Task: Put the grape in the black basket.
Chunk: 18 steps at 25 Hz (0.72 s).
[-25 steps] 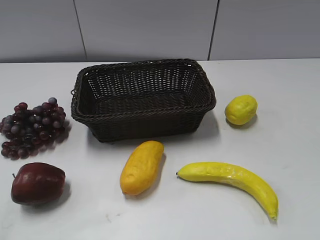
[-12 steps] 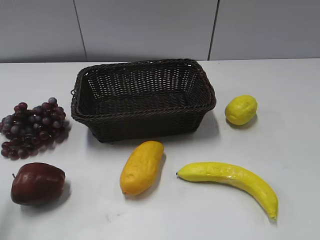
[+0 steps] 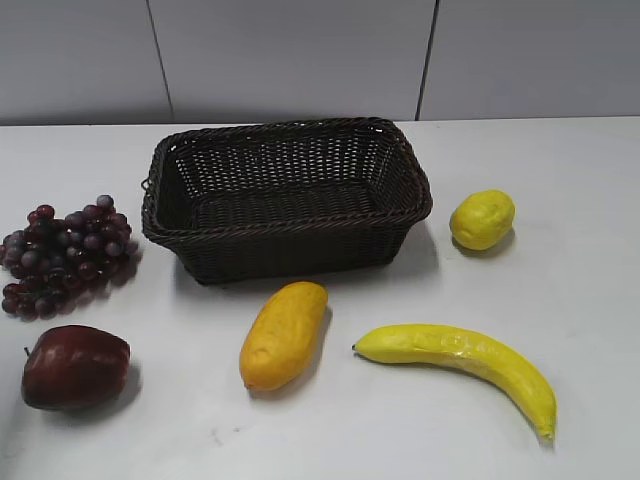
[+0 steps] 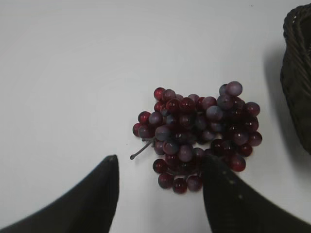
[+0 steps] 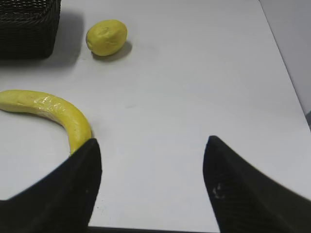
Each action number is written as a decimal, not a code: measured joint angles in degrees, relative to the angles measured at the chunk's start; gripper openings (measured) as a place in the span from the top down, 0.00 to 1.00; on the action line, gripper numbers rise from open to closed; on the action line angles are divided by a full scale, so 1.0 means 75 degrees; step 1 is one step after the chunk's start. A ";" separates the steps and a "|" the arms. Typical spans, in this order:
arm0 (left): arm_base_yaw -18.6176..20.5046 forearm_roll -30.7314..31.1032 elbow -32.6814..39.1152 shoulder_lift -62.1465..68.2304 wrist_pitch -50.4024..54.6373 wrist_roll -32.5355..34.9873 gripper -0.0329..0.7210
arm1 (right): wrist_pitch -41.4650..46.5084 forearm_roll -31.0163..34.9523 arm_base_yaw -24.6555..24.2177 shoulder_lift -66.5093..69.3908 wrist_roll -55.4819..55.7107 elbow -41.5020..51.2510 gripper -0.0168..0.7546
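Observation:
The grape (image 3: 62, 254) is a bunch of small dark purple-red balls lying on the white table at the far left. It also shows in the left wrist view (image 4: 199, 133), just beyond my left gripper (image 4: 159, 162), which is open and empty above the table, its right finger at the bunch's near edge. The black basket (image 3: 288, 235) stands at the middle back, empty; its rim shows at the left wrist view's right edge (image 4: 297, 73). My right gripper (image 5: 151, 143) is open and empty above bare table. Neither gripper shows in the exterior view.
A dark red apple (image 3: 75, 366) lies at the front left. A yellow-orange mango (image 3: 284, 333) lies in front of the basket. A banana (image 3: 462, 360) (image 5: 53, 112) lies at the front right, a lemon (image 3: 482, 219) (image 5: 106, 37) right of the basket.

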 joint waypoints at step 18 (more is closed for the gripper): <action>-0.0014 -0.0803 -0.1936 0.4024 0.1723 0.1962 0.28 | 0.0000 0.0000 0.0000 0.0000 0.0000 0.0000 0.33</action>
